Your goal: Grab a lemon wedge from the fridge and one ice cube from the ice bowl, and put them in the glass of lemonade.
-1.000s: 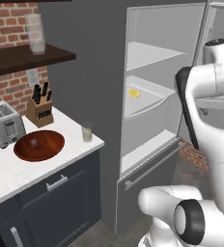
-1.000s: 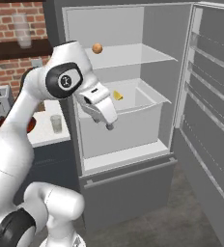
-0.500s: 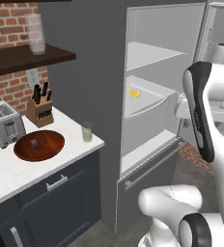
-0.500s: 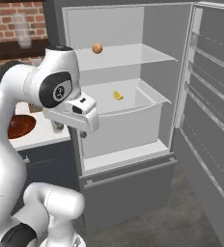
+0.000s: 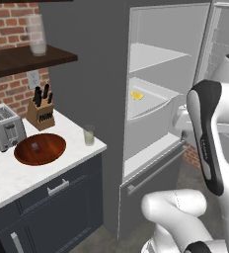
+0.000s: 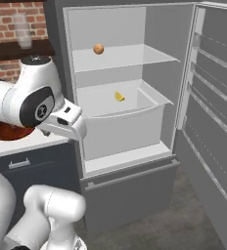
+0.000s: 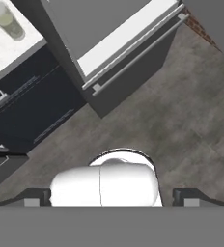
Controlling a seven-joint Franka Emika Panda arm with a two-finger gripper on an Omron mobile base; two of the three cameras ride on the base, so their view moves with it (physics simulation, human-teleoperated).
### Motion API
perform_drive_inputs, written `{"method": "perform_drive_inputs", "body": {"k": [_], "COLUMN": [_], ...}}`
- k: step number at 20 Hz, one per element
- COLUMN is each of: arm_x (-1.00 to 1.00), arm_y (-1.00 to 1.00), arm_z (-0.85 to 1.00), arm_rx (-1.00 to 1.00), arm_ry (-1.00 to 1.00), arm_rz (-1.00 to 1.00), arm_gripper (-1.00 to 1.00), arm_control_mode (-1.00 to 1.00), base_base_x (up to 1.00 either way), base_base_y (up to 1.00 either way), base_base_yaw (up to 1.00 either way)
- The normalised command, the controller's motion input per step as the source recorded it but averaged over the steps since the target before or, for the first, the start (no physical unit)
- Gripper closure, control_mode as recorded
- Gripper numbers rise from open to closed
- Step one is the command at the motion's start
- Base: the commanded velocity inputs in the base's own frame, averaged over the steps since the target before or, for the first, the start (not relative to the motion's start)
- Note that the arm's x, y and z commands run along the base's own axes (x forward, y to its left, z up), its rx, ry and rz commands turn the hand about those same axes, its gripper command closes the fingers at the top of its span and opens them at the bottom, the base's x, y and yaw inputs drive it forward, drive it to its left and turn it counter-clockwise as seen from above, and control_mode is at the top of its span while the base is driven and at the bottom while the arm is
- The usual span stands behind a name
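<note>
The fridge (image 6: 114, 25) stands open. The lemon wedge (image 6: 119, 96) lies on its middle shelf, above the clear drawer, and is the pale piece (image 5: 136, 95) in the left base view. On the counter stands the glass of lemonade (image 5: 89, 135), which sits at the top left corner (image 7: 7, 20) of the hand view. The ice bowl (image 5: 40, 148) holds an ice cube (image 5: 35, 146). My gripper (image 7: 112, 198) hangs in front of the fridge's lower left, pointing down at the floor, open and holding nothing.
A round orange fruit (image 6: 99, 49) sits on the fridge's top shelf. The fridge door (image 6: 214, 102) swings out to the right. A toaster (image 5: 5, 127) and a knife block (image 5: 40, 112) stand behind the bowl. Tall frosted glasses (image 5: 37, 33) are on the wall shelf.
My arm has swung back out of the fridge toward the counter side, and the hand has turned to face the floor. The gripper stays open and the lemon wedge has not moved.
</note>
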Motion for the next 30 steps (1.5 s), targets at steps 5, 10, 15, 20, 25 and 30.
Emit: {"method": "perform_drive_inputs", "body": {"k": [5, 10, 15, 20, 25, 30], "arm_x": [-0.25, -0.1, 0.03, 0.0, 0.0, 0.0], "arm_y": [0.07, 0.03, 0.0, -0.05, 0.0, 0.0], "arm_z": [-0.03, 0.0, 0.0, -0.05, 0.0, 0.0], "arm_rx": [0.0, 0.0, 0.0, 0.0, 0.0, 0.0], "arm_ry": [-0.05, -0.03, 0.0, -0.01, 0.0, 0.0], "arm_rz": [0.0, 0.0, 0.0, 0.0, 0.0, 0.0], "arm_gripper": [-1.0, -1.0, -1.0, -1.0, -1.0, -1.0], "arm_control_mode": [-1.0, -1.0, -1.0, -1.0, 1.0, 1.0], "base_base_x": [0.0, 0.0, 0.0, 0.0, 0.16, 0.17], "base_base_y": [0.0, 0.0, 0.0, 0.0, -0.78, -0.78], "base_base_yaw": [0.0, 0.0, 0.0, 0.0, 0.27, 0.43]}}
